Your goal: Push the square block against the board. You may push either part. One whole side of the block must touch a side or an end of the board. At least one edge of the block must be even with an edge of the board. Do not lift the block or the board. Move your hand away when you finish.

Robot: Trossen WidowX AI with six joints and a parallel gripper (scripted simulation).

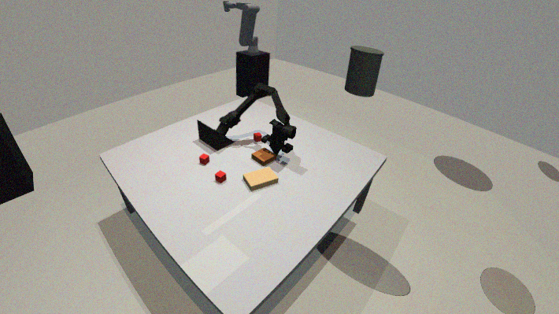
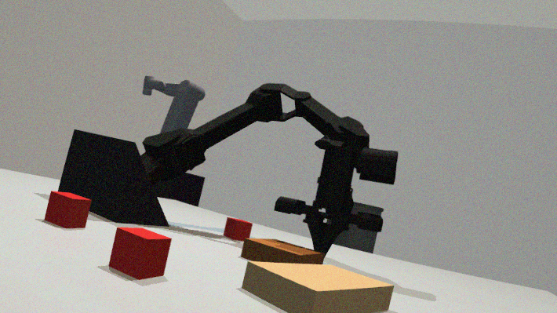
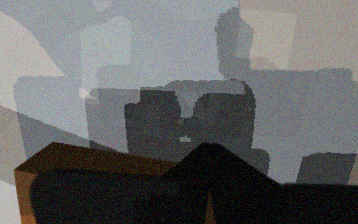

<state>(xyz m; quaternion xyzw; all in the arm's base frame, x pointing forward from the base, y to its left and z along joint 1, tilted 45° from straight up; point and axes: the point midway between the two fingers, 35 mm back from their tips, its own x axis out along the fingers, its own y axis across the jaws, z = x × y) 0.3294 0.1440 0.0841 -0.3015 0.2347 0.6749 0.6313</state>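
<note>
So the square block [image 1: 263, 156] [image 2: 279, 249] [image 3: 37, 160], the brown one, is sitting flat on the white table [image 1: 164, 170] [image 2: 197, 285], pretty much mid-frame in the top view. The board [image 1: 260, 178] [image 2: 318, 275], the pale tan slab, lies flat just below it in that shot, and there's a strip of tabletop between them, so no side contact yet. The gripper [image 1: 276, 154] [image 2: 324, 254] [image 3: 209, 152] is pointing down with its fingers together and nothing pinched between them. Its tips are down low, right by the block's right-hand end in the top and exterior views. Touching or just beside it? Honestly can't tell from these angles.

Wrist cam is mostly dark fingers along the bottom, with a bit of brown block at lower left and a bunch of overlapping grey shadows behind.

There are also three red cubes: one left of center [image 1: 204, 159] [image 2: 67, 209] in the top view, one a bit lower [image 1: 220, 176] [image 2: 140, 253], and one above the block [image 1: 257, 136] [image 2: 238, 228], all well apart from the board.
</note>
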